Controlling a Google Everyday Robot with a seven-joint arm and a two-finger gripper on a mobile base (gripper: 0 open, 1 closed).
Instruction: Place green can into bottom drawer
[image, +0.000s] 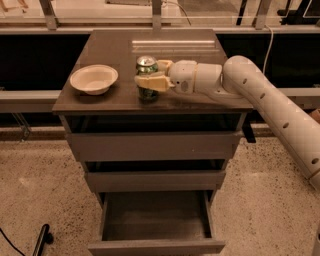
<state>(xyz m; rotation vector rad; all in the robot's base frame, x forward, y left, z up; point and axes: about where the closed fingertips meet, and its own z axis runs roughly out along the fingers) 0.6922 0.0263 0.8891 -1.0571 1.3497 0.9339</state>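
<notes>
The green can (146, 64) stands upright on the cabinet top (115, 50), about midway across near the front edge. My gripper (153, 75) reaches in from the right at can height and is around the can, covering part of its middle. The can's base still rests on the top. The bottom drawer (156, 246) is pulled out at the foot of the cabinet, and its shallow tray holds nothing.
A cream bowl (93, 79) sits on the cabinet top left of the can. The top drawer (152, 146) and middle drawer (154, 181) are pushed in. My arm (270, 107) crosses the cabinet's right side. A rail (160, 20) runs behind.
</notes>
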